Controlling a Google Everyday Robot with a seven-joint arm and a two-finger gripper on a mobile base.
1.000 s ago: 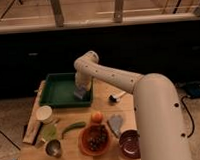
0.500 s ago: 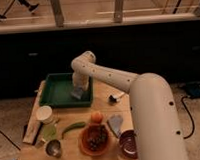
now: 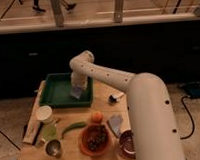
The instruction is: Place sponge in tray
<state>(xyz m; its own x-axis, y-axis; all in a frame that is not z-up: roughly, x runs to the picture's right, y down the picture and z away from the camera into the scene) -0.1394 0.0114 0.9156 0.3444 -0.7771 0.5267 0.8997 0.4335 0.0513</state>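
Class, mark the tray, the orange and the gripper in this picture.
tray (image 3: 56, 90): camera view, bare green floor.
orange (image 3: 97, 116): camera view, middle of the fruit.
gripper (image 3: 77, 92): camera view, its tip, low over the tray's right side.

The scene is dim and soft, with blur everywhere. The gripper (image 3: 77, 90) hangs over the tray (image 3: 55, 98), its outline unclear.

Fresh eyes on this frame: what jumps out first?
The big white arm dominates, sweeping from the lower right up and over the table, with the gripper down inside the dark green tray at the table's far left, right at the blue sponge. Next is the clutter along the near edge: an orange fruit, an orange bowl and a grey-blue cloth.
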